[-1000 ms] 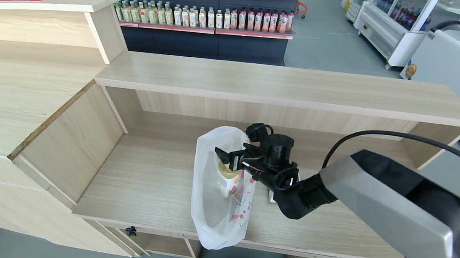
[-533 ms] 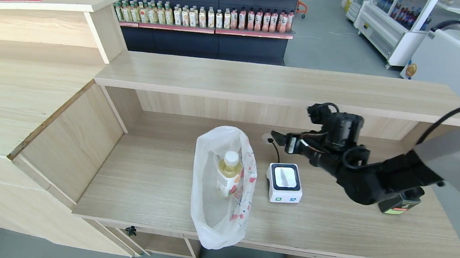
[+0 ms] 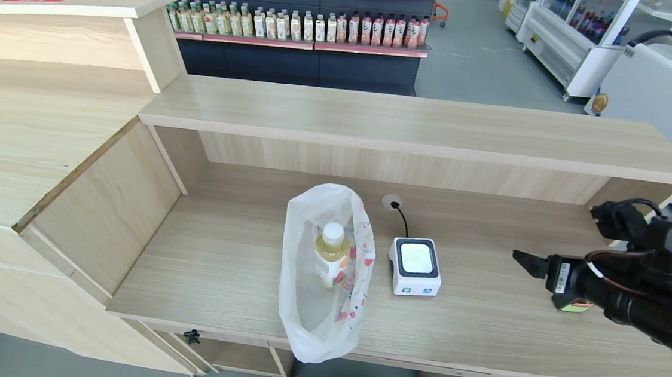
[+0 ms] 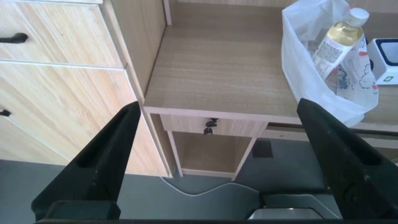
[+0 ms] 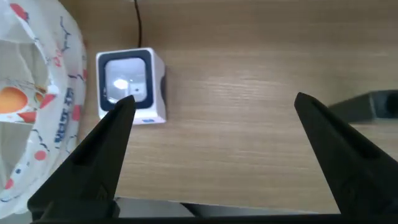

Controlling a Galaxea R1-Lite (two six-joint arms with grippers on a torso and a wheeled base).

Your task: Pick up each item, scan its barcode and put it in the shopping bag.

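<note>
While the bottle stands in the shopping bag, both arms' jaws gape empty

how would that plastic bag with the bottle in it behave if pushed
Probably floppy: the shopping bag is thin, crumpled film, so its walls would likely cave in first. The bottle inside may anchor it, yet could tip. One end overhangs the counter edge, so it might slip off.

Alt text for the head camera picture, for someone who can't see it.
A white shopping bag holding a drink bottle stands on a wooden checkout counter, a small scanner beside it. The open right tool hovers over the counter's right end.
</note>
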